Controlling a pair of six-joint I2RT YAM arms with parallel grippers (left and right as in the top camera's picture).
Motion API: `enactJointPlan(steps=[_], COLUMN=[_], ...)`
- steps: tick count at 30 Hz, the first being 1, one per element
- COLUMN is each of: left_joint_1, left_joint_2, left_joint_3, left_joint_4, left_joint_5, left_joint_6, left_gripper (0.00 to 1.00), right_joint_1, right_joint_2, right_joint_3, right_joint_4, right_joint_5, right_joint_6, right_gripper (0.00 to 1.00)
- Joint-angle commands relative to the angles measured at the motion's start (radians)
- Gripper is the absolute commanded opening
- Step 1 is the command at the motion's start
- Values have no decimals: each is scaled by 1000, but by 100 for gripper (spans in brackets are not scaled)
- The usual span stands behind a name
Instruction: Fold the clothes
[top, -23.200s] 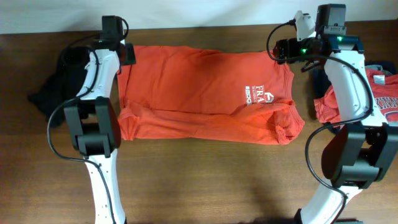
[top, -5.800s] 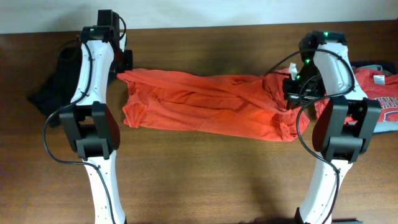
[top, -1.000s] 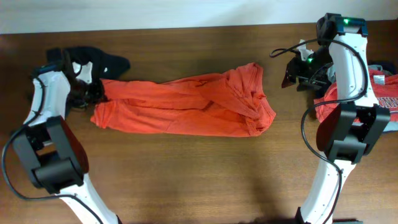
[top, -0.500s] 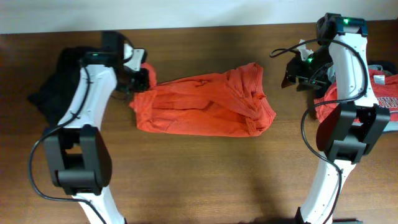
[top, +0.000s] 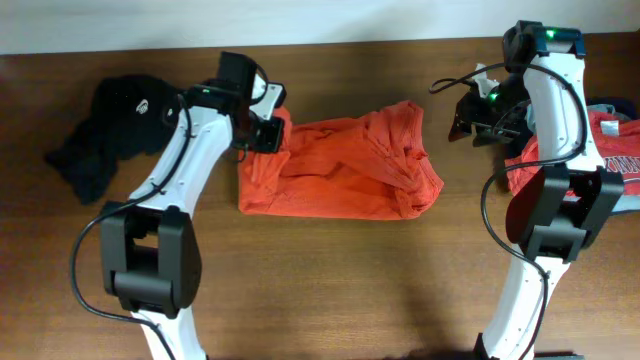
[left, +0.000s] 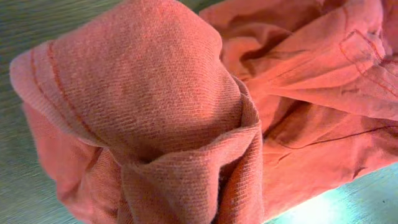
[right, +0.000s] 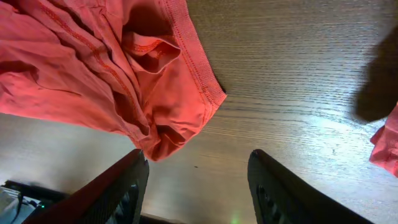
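1. Table (top: 320, 290): you see a brown wooden surface carrying all the items.

2. T-shirt (top: 340, 170): locate the orange-red shirt at the centre of the table, slightly toward the far edge. It lies bunched into a wrinkled, roughly rectangular heap. Its right end is crumpled into folds, and its left end is gathered at the left gripper. No print is visible on it.

3. Black garment (top: 100, 130): locate this at the far left of the table as a loose pile with a small white mark on top. It lies apart from the T-shirt.

4. Red garment (top: 620, 160): note a second red item with white lettering at the right table edge, partly behind the right arm.

5. Left gripper (top: 265, 130): it is clenched on the left end of the T-shirt. In the left wrist view, bunched shirt fabric (left: 155, 112) fills the frame and hides the fingers.

6. Right gripper (top: 465, 120): it hangs just beyond the shirt's right end. In the right wrist view its fingers (right: 118, 186) stand apart with nothing between them, above bare wood and a hemmed shirt edge (right: 186, 74).
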Motion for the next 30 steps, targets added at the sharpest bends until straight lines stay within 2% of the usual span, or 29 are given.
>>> enactJointPlan(steps=[1, 4, 5, 6, 7, 9, 10, 11, 22, 26, 30], left_joint_1=[-25, -39, -44, -48, -52, -60, -64, -67, -67, -67, -76], left_joint_2=[32, 50, 56, 63, 67, 77, 80, 81, 81, 81, 81], left_joint_3=[-5, -5, -6, -5, -6, -6, -5, -5, -5, -5, -5], left_joint_4=[3, -1, -4, -5, -5, -4, -4, -4, -11, -86, -153], left_joint_5=[-4, -10, -13, -15, -15, -14, -14, -14, 43, 43, 43], left_joint_6=[-8, -7, -7, -7, -7, -7, -7, -7, -8, -7, -7], left_gripper=[1, 1, 6, 23, 49, 83, 95, 98, 97, 89, 71], right_joint_1=[6, 6, 6, 6, 6, 6, 6, 6, 6, 6, 6], right_joint_2=[-8, -8, -8, -8, -8, -8, -8, -8, -8, -8, -8], right_joint_3=[10, 10, 10, 10, 10, 10, 10, 10, 10, 10, 10], right_joint_4=[-3, -3, -3, -4, -4, -3, -3, -3, -3, -3, -2], right_joint_5=[-13, -12, -12, -12, -12, -13, -13, -13, -13, -12, -13], right_joint_6=[-10, -10, -10, -10, -10, -10, -10, -10, -10, -10, -10], right_gripper=[56, 56, 56, 56, 56, 56, 56, 56, 56, 56, 56])
